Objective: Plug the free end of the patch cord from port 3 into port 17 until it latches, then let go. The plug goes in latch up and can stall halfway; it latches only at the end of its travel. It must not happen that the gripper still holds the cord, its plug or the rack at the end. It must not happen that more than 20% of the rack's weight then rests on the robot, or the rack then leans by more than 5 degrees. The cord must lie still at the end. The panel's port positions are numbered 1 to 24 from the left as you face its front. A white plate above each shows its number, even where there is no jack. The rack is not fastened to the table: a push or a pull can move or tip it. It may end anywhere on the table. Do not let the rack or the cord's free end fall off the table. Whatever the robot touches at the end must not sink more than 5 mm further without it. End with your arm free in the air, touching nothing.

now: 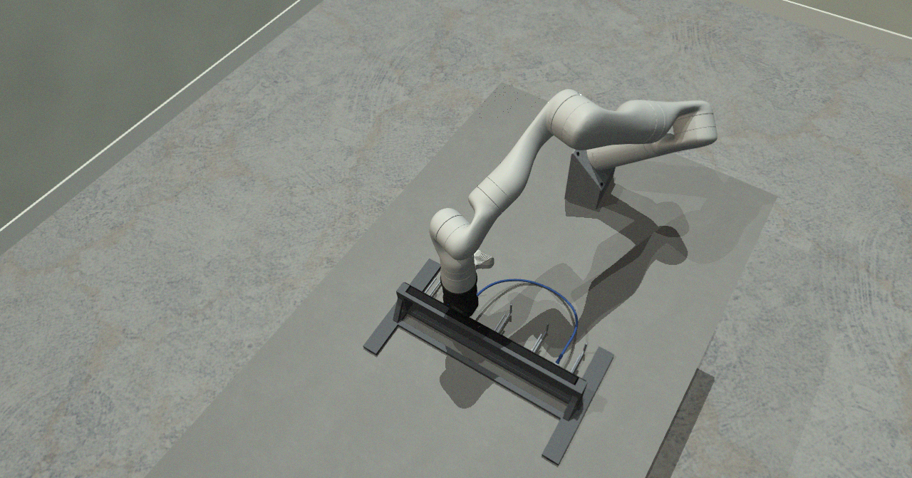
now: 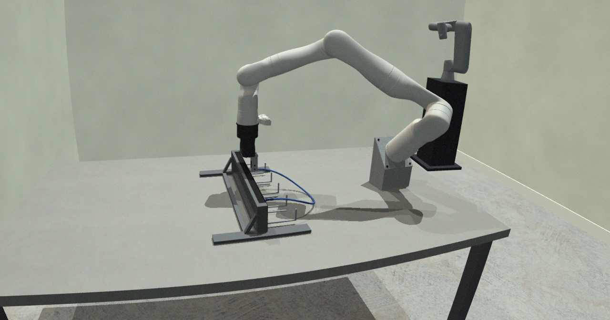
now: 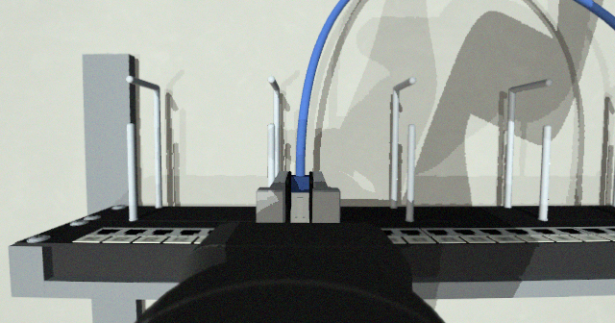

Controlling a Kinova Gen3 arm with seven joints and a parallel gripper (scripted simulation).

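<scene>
The dark patch panel rack (image 1: 510,354) (image 2: 249,188) (image 3: 120,256) stands on the table. A blue patch cord (image 1: 561,303) (image 2: 298,188) (image 3: 312,83) arcs over the table on the panel's port side. One end enters the panel near the rack's end by the table's front edge. My gripper (image 3: 300,187) (image 2: 254,160) points straight down beside the panel, near the rack's far end. It is shut on the cord's free plug (image 3: 304,208), a pale plug with a blue boot. The plug sits level with the row of ports (image 3: 144,232). My wrist hides the ports right beside it.
Thin bent wire cable hooks (image 3: 156,140) (image 3: 509,140) (image 2: 277,188) stick out of the rack on the cord's side. The rack's flat feet (image 1: 577,404) (image 2: 260,234) lie on the table. The arm's base block (image 1: 586,182) (image 2: 390,166) stands at the table's far right.
</scene>
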